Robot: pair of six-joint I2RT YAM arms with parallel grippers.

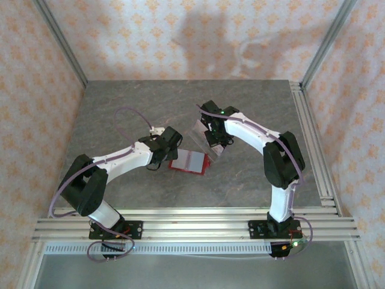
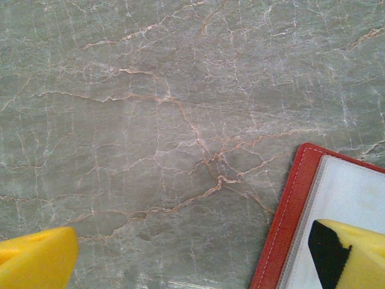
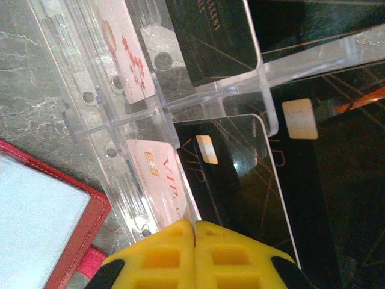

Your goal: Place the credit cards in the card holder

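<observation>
The card holder point(image 1: 189, 161) lies open on the table, red-edged point(image 2: 287, 229) with a pale inside. My left gripper point(image 2: 192, 265) is open just left of it, one yellow finger point(image 2: 355, 256) over the pale inside, the other over bare table. A pinkish credit card point(image 3: 159, 174) marked VIP stands in the clear rack. My right gripper point(image 3: 194, 226) is shut on its top edge, beside a black card point(image 3: 240, 180). A second pinkish credit card point(image 3: 123, 51) stands in a farther slot. The card holder's red corner point(image 3: 90, 223) lies to the lower left of the rack.
The clear plastic rack point(image 1: 201, 129) stands just behind the card holder with my right gripper point(image 1: 213, 144) over it; its dividers point(image 3: 120, 114) separate the slots. More black cards point(image 3: 210, 36) fill its right slots. Grey marbled table stretches out around them, with metal rails at the right and near edges.
</observation>
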